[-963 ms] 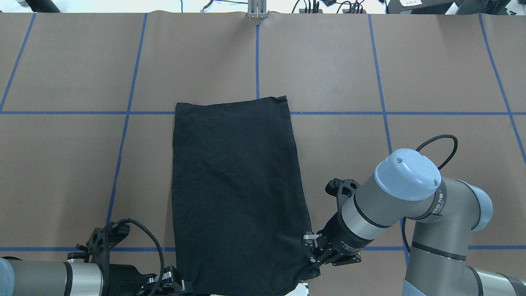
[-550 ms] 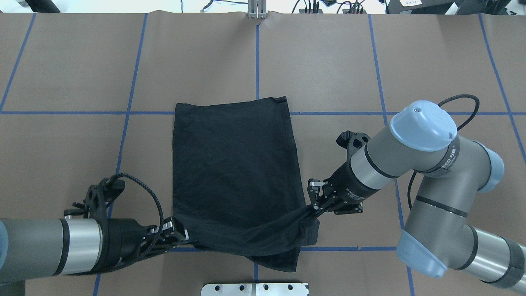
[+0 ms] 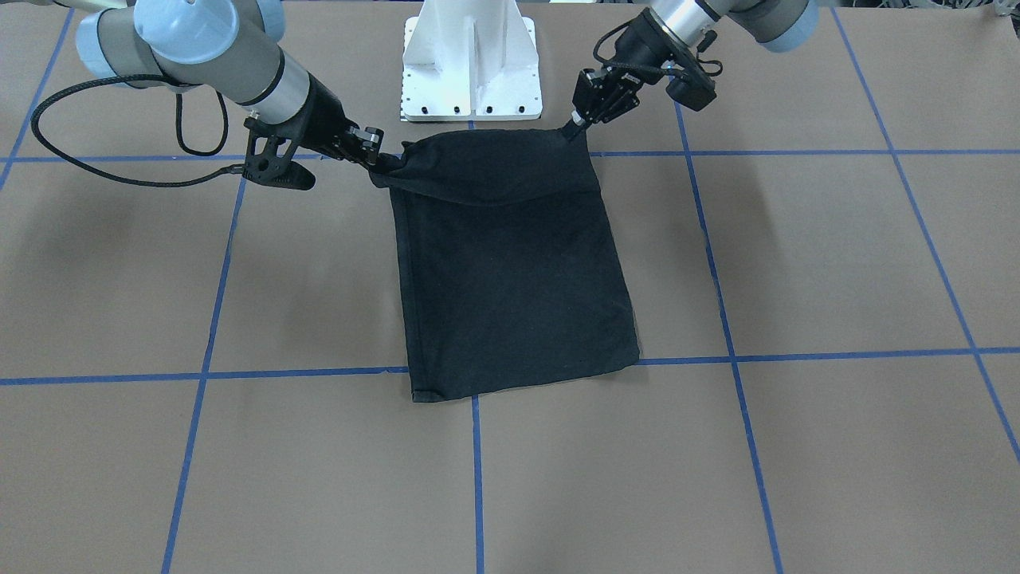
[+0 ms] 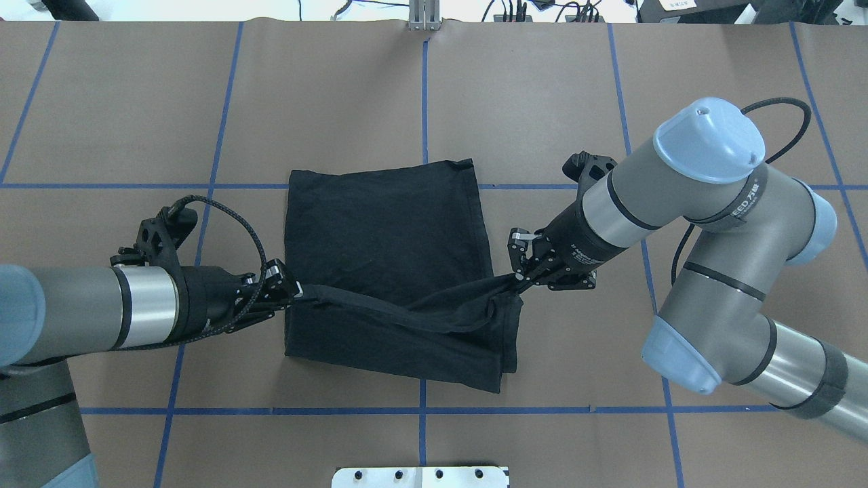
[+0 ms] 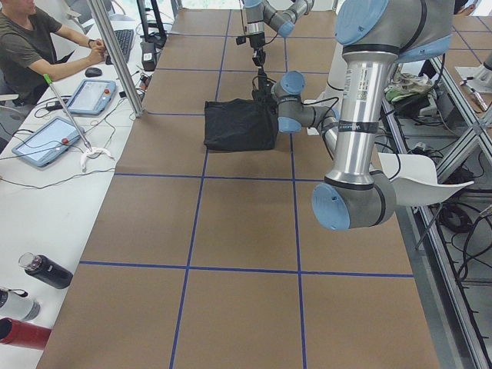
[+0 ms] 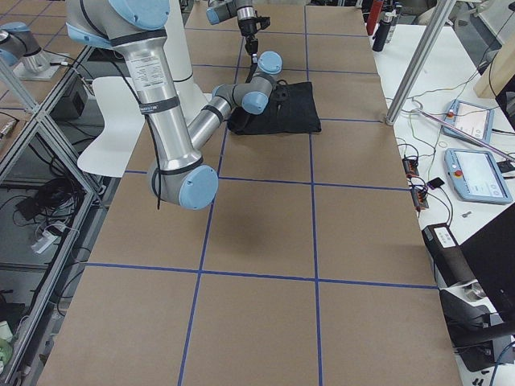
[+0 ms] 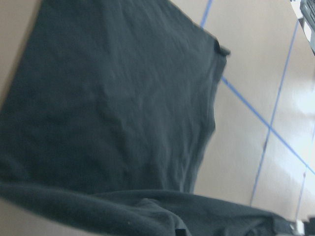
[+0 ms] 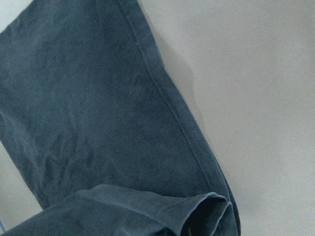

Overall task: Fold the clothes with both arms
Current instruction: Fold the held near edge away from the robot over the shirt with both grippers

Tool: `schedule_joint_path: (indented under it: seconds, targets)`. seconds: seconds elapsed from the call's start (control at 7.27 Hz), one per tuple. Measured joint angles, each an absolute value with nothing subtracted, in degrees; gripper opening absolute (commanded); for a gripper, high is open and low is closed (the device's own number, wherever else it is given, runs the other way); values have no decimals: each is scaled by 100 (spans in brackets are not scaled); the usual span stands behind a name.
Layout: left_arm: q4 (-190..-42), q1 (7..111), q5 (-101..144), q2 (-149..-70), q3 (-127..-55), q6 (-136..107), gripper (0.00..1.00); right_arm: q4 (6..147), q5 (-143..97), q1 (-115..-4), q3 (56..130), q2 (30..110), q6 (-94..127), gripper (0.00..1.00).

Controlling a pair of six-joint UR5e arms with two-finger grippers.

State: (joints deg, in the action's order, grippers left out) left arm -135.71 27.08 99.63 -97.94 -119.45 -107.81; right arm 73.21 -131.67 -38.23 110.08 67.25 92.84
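Note:
The black T-shirt (image 4: 386, 217) lies as a long folded rectangle on the brown table; only plain black shows and the logo is hidden. My left gripper (image 4: 296, 291) is shut on its near left corner. My right gripper (image 4: 519, 276) is shut on its near right corner. The near edge hangs lifted between them, sagging over the middle of the shirt. In the front-facing view the shirt (image 3: 510, 271) shows with the left gripper (image 3: 575, 126) on the view's right and the right gripper (image 3: 378, 159) on its left. Both wrist views show black cloth (image 7: 113, 98) (image 8: 98, 108) close below.
The white base pedestal (image 3: 470, 64) stands just behind the shirt's near end. Blue tape lines (image 4: 424, 102) grid the table. In the left view an operator (image 5: 31, 46) sits at a side bench with tablets (image 5: 46, 142) and bottles (image 5: 46, 270).
Both grippers have lifted the shirt's near edge and carried it away from the robot's base, toward the far edge. The near part now folds over the rest.

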Motion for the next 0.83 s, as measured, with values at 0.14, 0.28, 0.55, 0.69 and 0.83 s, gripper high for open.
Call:
schedule_joint_path:
  seconds: [0.14, 0.28, 0.55, 0.69, 0.83]
  targets:
    - [-13571, 3016, 10126, -9810, -11801, -10699, 0, 7321, -13151, -3991, 10773, 6530, 9275, 0]
    - [-13571, 3264, 10249, -9829, -11657, -10591, 0, 7319, -13141, -4156, 10411, 6229, 9262, 0]
    - [-13570, 3521, 10324, -10108, -11315, -10479, 0, 7314, -13104, -4355, 9813, 5739, 9197, 0]
    - [-13572, 3578, 10325, -10415, -10973, -10471, 0, 7313, -13014, -4397, 9661, 5590, 9178, 0]
    - [-13576, 3633, 10319, -10710, -10588, -10466, 0, 7313, -12899, -4413, 9518, 5452, 9173, 0]
